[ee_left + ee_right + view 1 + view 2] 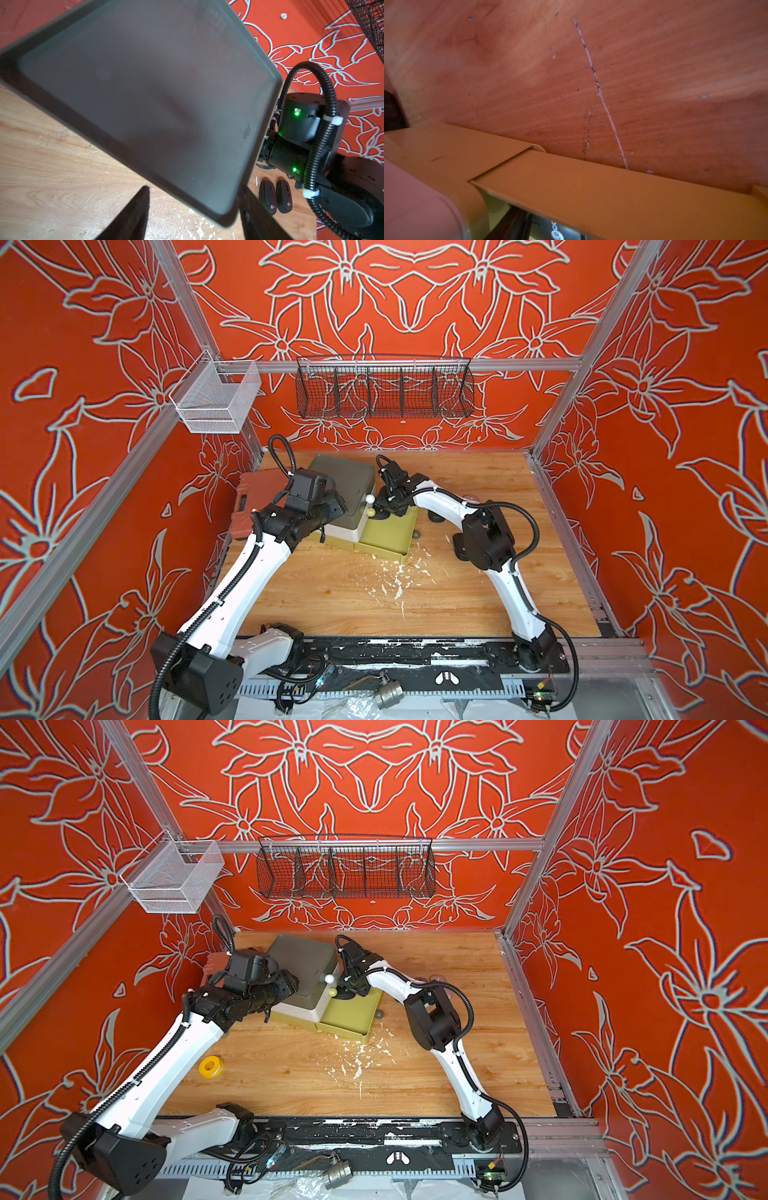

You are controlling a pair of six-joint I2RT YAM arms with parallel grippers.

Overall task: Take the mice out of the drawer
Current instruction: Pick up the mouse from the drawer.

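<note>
Wood table (pixel 591 72) filled the right wrist view, also showing a black mouse (pixel 562 232) in the drawer (pixel 612 187); left gripper (pixel 194 188) gaped, right gripper (pixel 390 512) unclear.

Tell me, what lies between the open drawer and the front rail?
Scattered white flakes on the table, nearest the drawer; the rest is bare wood. Both top views show it.

Place: robot lab test cell
Walls: red floral backdrop (pixel 415 290) on aluminium frame (pixel 519 364)
Bench: wooden tabletop (pixel 332 593)
Rig: left arm (pixel 232 597) and right arm (pixel 515 593) on a black rail (pixel 374 649)
</note>
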